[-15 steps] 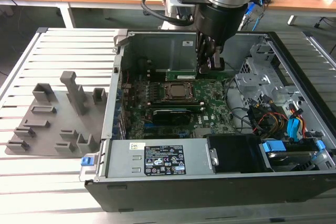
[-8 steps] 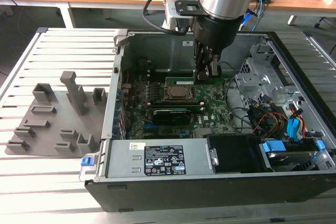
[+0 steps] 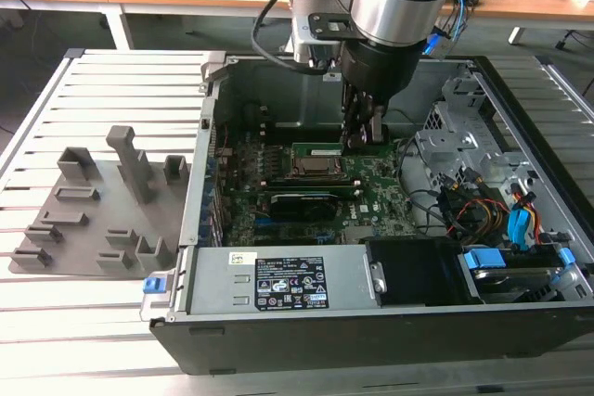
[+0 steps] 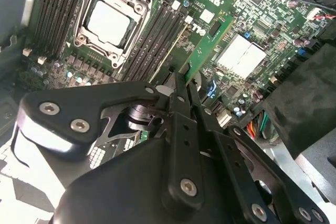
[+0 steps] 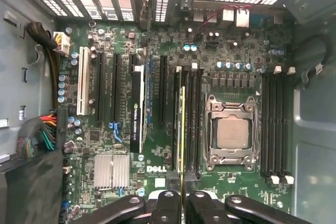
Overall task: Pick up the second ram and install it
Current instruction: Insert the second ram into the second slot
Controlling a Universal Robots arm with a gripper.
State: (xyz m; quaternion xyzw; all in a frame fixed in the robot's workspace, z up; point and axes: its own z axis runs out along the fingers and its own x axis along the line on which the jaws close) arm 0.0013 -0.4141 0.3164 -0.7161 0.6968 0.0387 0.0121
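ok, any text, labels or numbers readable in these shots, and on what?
Nothing quotable.
Sticker on the power supply: print too small.
Motherboard: white markings, too blurred.
Black card: white edge lettering, blurred.
Memory stick held in the pincer: no legible print.

In the exterior view, the arm leaves the gripper fingers and the memory slots beside the processor socket in view. In the second wrist view, the gripper's own body covers the lower end of the second ram. In the first wrist view, the second ram shows edge-on beside the socket, its chips hidden.
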